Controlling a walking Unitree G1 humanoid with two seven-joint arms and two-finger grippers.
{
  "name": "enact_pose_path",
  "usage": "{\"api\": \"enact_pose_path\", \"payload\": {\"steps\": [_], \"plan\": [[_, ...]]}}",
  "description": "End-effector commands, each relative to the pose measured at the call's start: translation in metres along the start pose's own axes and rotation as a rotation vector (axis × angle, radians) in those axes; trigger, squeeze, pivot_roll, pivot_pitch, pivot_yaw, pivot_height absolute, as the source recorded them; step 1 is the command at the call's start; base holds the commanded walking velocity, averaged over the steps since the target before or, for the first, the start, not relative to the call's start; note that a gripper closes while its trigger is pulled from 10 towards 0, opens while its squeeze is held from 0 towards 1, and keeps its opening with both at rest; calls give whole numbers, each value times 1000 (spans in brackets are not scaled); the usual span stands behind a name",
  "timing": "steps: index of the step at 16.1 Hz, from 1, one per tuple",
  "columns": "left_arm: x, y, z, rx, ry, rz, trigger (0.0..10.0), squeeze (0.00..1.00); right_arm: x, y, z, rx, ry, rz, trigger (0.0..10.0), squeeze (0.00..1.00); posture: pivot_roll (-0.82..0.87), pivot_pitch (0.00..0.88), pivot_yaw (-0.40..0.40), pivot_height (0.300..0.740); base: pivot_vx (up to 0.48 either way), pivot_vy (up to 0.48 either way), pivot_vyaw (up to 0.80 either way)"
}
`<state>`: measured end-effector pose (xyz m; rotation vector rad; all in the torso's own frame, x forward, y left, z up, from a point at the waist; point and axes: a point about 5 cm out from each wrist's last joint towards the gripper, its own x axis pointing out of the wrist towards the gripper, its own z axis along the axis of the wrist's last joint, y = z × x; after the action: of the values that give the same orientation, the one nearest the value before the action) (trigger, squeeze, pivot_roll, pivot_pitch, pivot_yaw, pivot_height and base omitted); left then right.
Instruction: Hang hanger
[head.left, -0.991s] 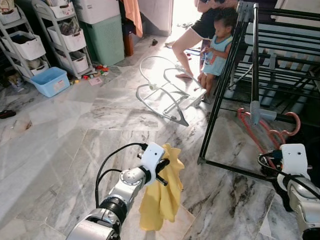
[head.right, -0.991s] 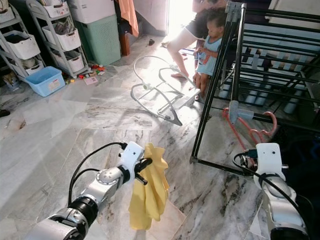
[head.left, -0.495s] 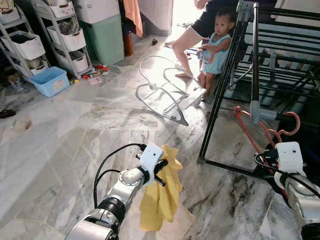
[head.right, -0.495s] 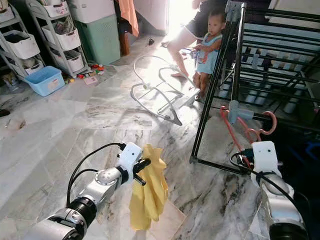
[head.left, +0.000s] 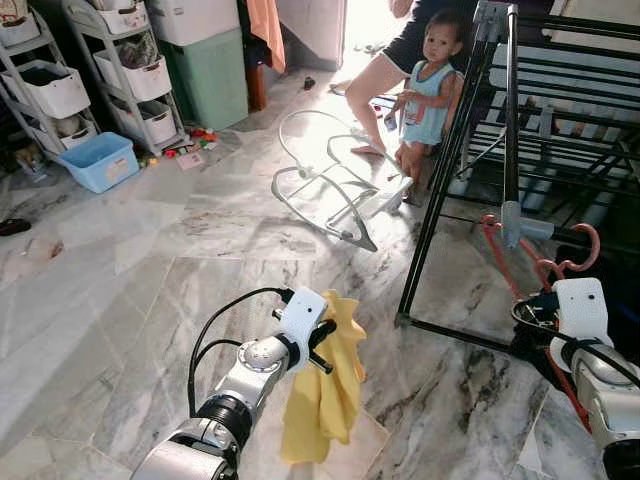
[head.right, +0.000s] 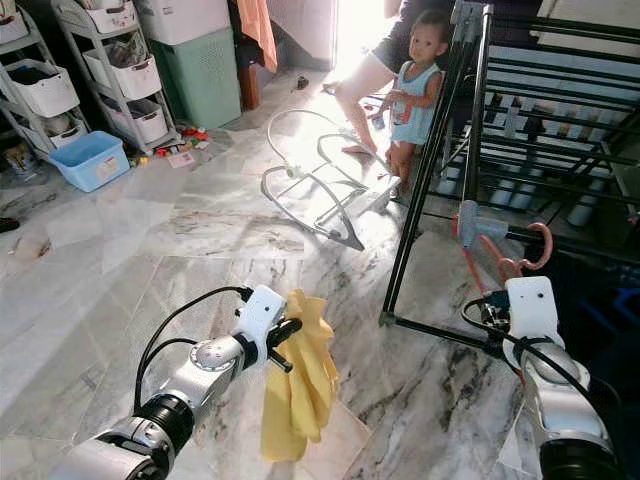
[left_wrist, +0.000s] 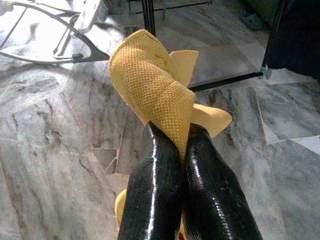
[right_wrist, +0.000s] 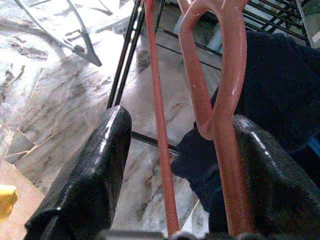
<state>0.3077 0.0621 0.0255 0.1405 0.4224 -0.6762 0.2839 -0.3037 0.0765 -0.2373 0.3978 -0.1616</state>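
Grey-veined marble floor beside a black metal drying rack, where the right gripper, fingers spread around the red plastic hanger, holds it near the rails, while the left gripper pinches a yellow woven cloth clear.

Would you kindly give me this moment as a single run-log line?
left pincer: shut on yellow cloth | right pincer: open around red hanger, hook near black rack | hanger: not yet hung
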Motion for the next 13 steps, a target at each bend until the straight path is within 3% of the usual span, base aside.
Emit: {"api": "enact_pose_path", "payload": {"steps": [1,6,7,8,9,10,11,13], "plan": [[1,0,5,19,-17,2,10000,0,-1,-6,1,19,1,-17,10000,1000,-22,34,-10,740,0,0,0],[1,0,5,31,-13,0,10000,0,1,0,1,48,-8,-21,10000,1000,-19,34,-8,740,0,0,0],[1,0,5,31,-12,0,10000,0,1,0,1,49,-9,-23,10000,800,-18,34,-7,740,0,0,0],[1,0,5,33,-12,1,10000,0,1,1,1,63,-13,-19,10000,663,-16,34,-7,740,0,0,0],[1,0,5,34,-11,0,10000,0,1,2,2,69,-15,-18,10000,655,-16,35,-6,740,0,0,0],[1,0,5,37,-9,0,10000,0,1,1,2,76,-18,-21,10000,427,-15,35,-7,740,0,0,0],[1,0,4,43,-3,-1,10000,0,-1,-1,7,86,-28,-24,10000,0,-12,35,-9,740,0,0,0],[1,0,4,44,-1,0,10000,0,-5,-5,12,93,-44,-23,10000,0,-11,36,-10,740,0,0,0]]}}
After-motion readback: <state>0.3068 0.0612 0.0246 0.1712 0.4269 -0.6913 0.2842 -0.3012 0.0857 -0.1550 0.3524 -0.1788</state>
